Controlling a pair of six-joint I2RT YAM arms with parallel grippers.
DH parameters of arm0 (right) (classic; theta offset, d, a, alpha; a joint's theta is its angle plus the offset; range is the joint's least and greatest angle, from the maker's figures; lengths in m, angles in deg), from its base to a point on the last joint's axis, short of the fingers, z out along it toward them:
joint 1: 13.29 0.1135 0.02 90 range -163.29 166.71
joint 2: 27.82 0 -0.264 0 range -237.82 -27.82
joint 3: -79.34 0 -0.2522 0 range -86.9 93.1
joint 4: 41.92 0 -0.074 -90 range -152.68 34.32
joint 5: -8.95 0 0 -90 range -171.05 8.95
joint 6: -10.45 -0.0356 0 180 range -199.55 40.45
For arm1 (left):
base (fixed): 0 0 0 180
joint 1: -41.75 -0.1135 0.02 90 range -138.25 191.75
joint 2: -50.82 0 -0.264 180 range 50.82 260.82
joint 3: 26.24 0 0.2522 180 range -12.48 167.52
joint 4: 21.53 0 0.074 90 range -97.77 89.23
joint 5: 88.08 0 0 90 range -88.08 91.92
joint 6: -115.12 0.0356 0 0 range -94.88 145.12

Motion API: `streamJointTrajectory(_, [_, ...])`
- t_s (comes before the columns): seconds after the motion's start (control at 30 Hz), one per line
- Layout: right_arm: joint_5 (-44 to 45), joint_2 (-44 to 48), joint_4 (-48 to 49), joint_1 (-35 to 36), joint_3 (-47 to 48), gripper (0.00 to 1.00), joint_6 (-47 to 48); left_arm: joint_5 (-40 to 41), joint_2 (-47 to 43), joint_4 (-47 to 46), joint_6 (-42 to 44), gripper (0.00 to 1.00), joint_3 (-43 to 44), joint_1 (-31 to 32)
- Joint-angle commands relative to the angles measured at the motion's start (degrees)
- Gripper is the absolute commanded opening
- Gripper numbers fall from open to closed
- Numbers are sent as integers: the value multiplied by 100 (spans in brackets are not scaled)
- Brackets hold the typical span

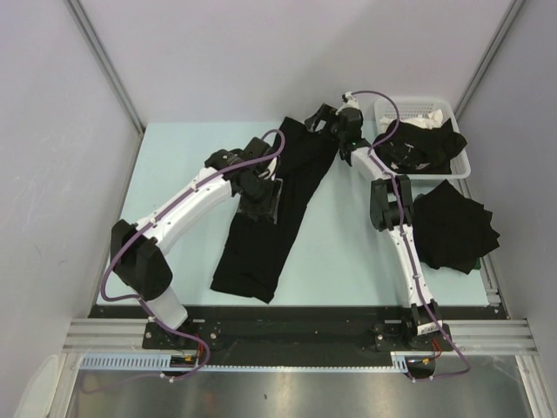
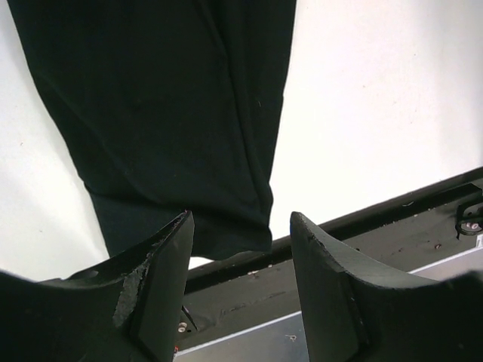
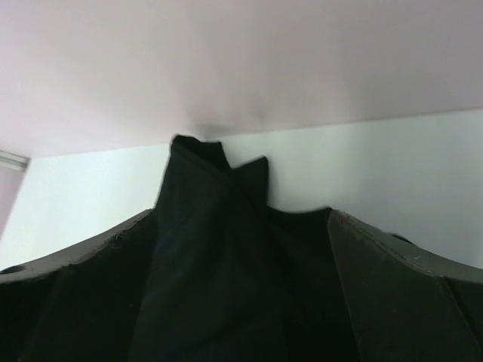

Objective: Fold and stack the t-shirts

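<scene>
Pale lilac walls close in on the mint-green surface (image 1: 174, 174) on the left, the far side and the right, and a black rail (image 1: 287, 315) runs along its near edge. We see bare room on the left half and in the strip between the two arms. One black t-shirt (image 1: 287, 222), folded into a long band, lies slantwise across the middle, its near end short of the rail. The left end effector (image 1: 261, 193) hangs over the middle of the band. Its wrist view shows what the top view hides: the fingers stand apart with nothing between them. The right end effector (image 1: 324, 117) is at the band's far end by the back wall, fingers spread wide; cloth bunches between them, seemingly released. We count one white basket (image 1: 439, 106) in the far right corner holding a heap of black shirts (image 1: 422, 144), and one folded stack (image 1: 454, 228) near the right edge, though we cannot count its layers.
</scene>
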Motion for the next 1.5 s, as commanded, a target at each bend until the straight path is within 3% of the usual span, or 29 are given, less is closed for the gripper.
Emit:
streamJointTrajectory(0.0, [28,1109,-446,-1,-325,100,759,-99,-339,-194,30,60,-80,-32])
streamJointTrajectory(0.1, [246,1311,-1500,114,-378,100,1304,-143,-365,-238,92,60,-115,-32])
streamJointTrajectory(0.37, [853,1488,-2328,334,-510,100,1975,-293,-322,-334,180,60,-142,-32])
streamJointTrajectory(0.53, [1082,1628,-2531,325,-800,84,2010,-328,-383,-370,189,60,-203,-32])
streamJointTrajectory(0.6, [1144,1655,-2610,298,-853,83,2036,-328,-392,-370,189,61,-230,-41])
streamJointTrajectory(0.93, [1610,1910,-2918,141,-976,88,2405,-363,-322,-405,171,60,-186,-41])
streamJointTrajectory(1.47, [1452,1682,-3006,-158,-915,82,2335,-346,-40,-326,136,61,148,-41])
